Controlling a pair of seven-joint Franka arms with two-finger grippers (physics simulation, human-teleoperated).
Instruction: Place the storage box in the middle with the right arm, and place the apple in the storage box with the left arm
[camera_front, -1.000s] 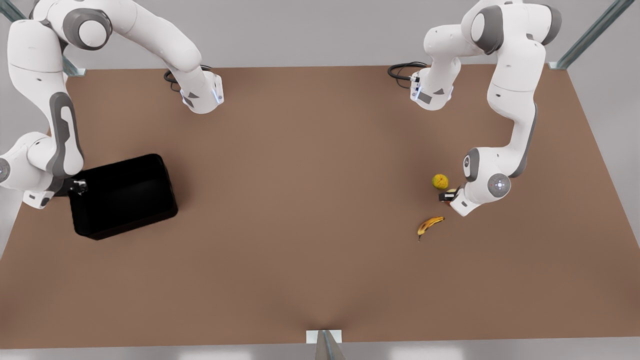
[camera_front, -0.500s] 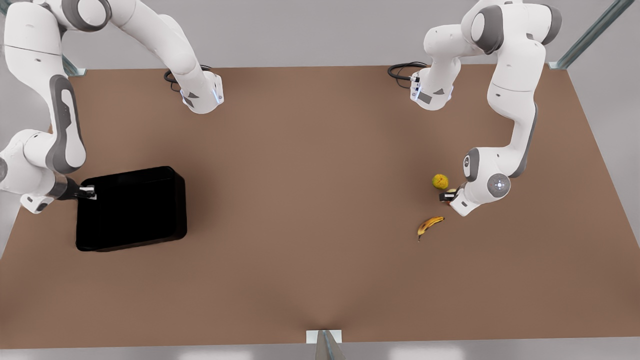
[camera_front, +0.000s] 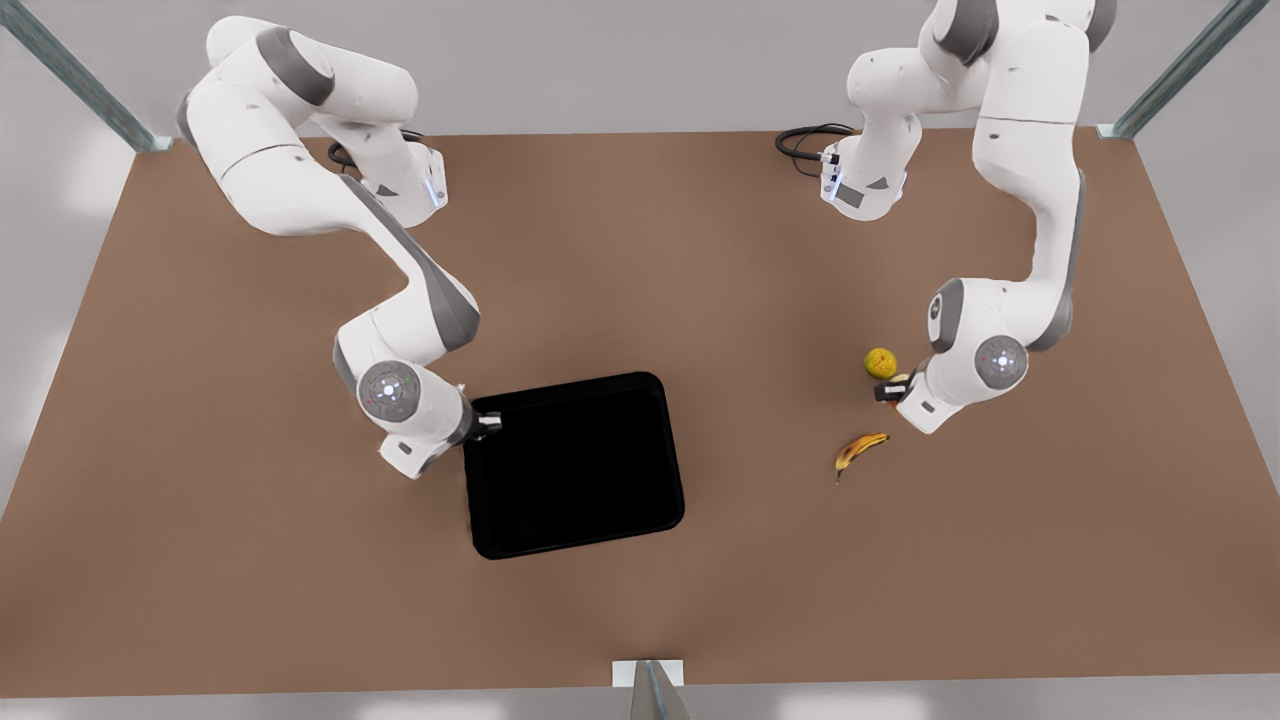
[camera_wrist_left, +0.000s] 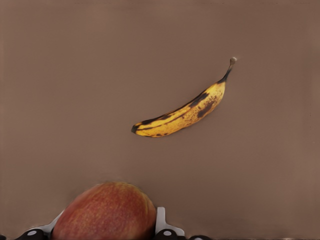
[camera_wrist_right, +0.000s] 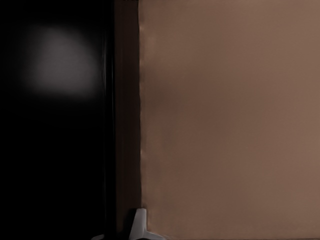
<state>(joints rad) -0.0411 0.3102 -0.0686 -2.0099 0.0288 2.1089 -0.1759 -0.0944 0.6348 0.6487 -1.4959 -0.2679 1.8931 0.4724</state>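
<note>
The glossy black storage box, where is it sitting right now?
The glossy black storage box sits near the table's middle in the front view, the right gripper shut on its wall at the front view's left.

Simulated robot test cell: bare brown counter (camera_front: 640, 250), grey metal frame struts (camera_front: 70, 72), plain grey surroundings.

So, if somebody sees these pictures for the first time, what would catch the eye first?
Probably the black storage box, sitting near the middle of the brown table, with the right gripper clamped on its wall at the front view's left. Next, the fruit at the front view's right: the left gripper is closed on the apple, with a yellow-green fruit beside it and a spotted banana a little nearer the camera.
</note>
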